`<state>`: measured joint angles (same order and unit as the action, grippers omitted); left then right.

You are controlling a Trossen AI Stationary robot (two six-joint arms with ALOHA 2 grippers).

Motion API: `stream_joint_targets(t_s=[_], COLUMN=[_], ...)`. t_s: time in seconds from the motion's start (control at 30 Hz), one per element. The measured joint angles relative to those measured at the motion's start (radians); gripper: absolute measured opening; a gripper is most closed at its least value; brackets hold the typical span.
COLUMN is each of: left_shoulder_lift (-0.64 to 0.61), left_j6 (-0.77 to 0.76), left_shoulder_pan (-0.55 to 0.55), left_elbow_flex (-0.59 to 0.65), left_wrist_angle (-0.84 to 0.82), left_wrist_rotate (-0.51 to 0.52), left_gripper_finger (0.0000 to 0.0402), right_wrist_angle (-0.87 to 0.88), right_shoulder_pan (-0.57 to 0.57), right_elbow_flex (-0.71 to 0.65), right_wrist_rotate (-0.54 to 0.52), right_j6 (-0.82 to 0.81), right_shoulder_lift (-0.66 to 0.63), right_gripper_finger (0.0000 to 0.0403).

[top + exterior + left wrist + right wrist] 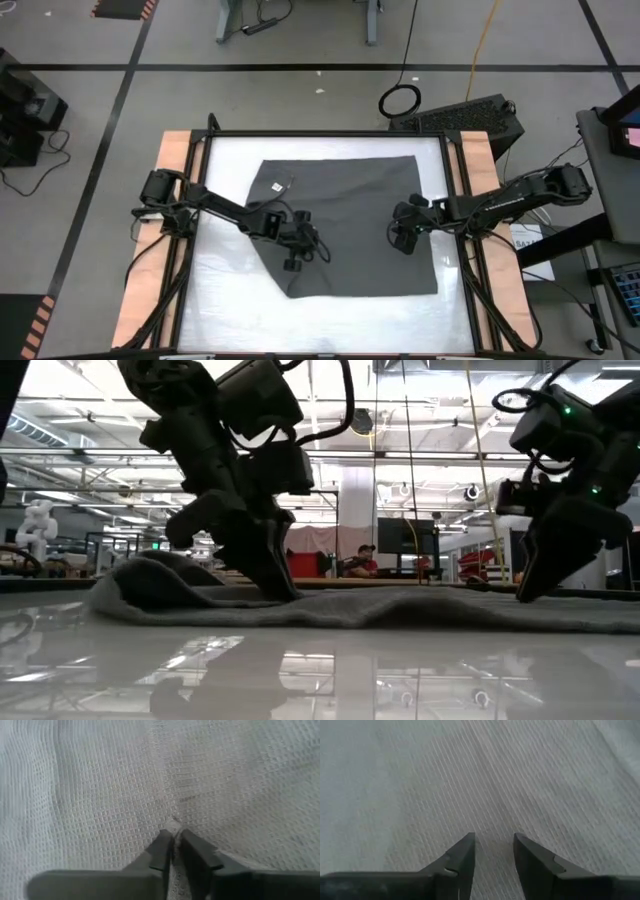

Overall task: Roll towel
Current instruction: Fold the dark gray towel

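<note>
Charcoal-grey cloth, the towel [350, 225], lies spread nearly flat across the middle of a white table [225, 310], with a near corner pulled inward. The left gripper [293, 262] sits on the towel near that near edge, its fingers [161, 851] pressed almost together, pinching a small pucker of the waffle-textured fabric. The right gripper [402, 238] rests tips-down on the towel's right part, fingers [462, 855] a little apart and holding nothing. Judging by its ripples, the towel looks light, soft and floppy, likely to bunch or slide; taking hold along one edge at both corners would suit rolling.
</note>
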<state>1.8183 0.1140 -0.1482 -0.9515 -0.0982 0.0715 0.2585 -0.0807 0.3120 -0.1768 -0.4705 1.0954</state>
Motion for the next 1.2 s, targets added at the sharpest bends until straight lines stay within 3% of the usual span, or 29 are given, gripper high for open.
stream_joint_targets(t_s=[0.1,0.47,1.2], left_shoulder_lift=[-0.015,-0.037,-0.037], left_j6=[0.025,0.028,0.022], left_shoulder_pan=[0.0,-0.013,-0.06], left_elbow_flex=[-0.024,-0.125,-0.133], left_wrist_angle=[-0.02,-0.223,-0.315], left_wrist_rotate=[-0.01,-0.015,-0.016], left_gripper_finger=[0.0008,0.0028,0.0041], right_wrist_angle=[-0.013,-0.013,-0.007], right_shoulder_pan=[0.0,0.0,0.0], right_elbow_flex=[-0.022,-0.048,-0.051], right_wrist_rotate=[0.001,0.019,0.024], right_j6=[-0.014,-0.034,-0.02], right_shoulder_lift=[-0.002,-0.003,-0.002], right_gripper_finger=[0.0097,0.0013,0.0006])
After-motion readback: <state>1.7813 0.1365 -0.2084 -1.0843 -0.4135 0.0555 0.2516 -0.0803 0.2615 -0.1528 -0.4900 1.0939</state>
